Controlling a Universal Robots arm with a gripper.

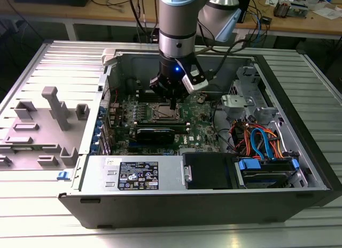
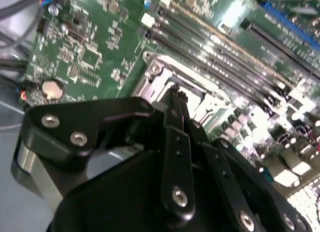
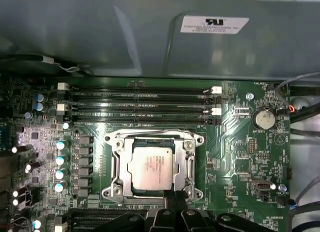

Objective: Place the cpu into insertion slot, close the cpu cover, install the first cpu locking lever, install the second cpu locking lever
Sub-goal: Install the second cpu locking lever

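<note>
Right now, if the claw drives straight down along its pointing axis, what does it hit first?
Most likely the edge of the cpu cover around the seated cpu. The claw hangs at that frame's side in the first wrist view, though the remaining gap is unclear.

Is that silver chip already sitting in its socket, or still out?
In. In the first wrist view the cpu lies flat inside the insertion slot, with the cpu cover down around it. The gripper hovers at the socket's edge.

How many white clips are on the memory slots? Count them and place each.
4 white clips: two at each end of the memory slots. None seems hidden.
</note>
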